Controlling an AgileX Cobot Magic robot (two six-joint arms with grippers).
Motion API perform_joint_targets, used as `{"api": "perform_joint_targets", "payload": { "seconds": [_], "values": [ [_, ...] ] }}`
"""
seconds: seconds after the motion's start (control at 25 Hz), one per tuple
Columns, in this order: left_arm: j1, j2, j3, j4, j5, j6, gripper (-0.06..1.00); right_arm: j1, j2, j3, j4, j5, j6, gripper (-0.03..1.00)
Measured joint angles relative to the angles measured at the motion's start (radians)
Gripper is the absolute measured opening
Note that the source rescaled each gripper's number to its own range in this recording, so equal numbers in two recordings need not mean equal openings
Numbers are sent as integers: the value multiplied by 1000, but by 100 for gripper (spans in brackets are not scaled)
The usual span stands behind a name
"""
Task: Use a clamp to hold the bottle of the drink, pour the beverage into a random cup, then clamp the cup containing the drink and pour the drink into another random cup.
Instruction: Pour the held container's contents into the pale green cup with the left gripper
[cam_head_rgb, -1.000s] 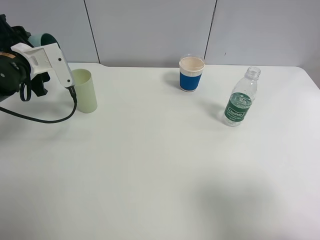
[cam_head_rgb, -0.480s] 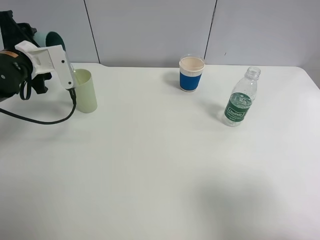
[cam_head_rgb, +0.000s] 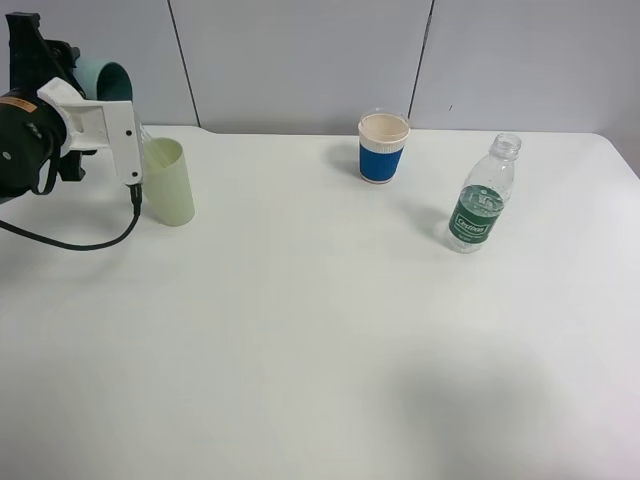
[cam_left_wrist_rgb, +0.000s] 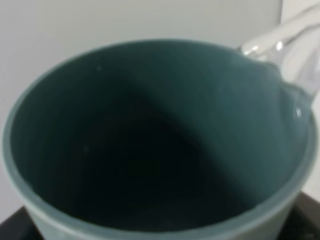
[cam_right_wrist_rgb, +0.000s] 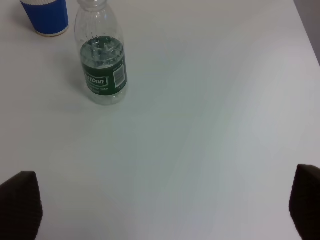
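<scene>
Late in the task: left gripper (cam_head_rgb: 95, 85) clamped on teal cup (cam_left_wrist_rgb: 150, 140), tipped above green cup (cam_head_rgb: 168, 181) far left. Right gripper (cam_right_wrist_rgb: 160, 200) open, idle; bottle (cam_head_rgb: 480, 198) set down right.

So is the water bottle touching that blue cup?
Apart. The exterior high view shows bare table between the bottle and the blue cup.

white table (cam_head_rgb: 300, 330) — matte, plain surface | grey panelled wall (cam_head_rgb: 300, 60) behind — vertical dark seams
</scene>
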Motion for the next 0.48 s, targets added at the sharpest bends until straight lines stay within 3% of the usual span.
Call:
{"api": "perform_joint_targets", "payload": {
  "seconds": [0.48],
  "values": [
    [0,0,-2,95,-20,128,3,0,0,0,0,0,0,99]
  ]
}}
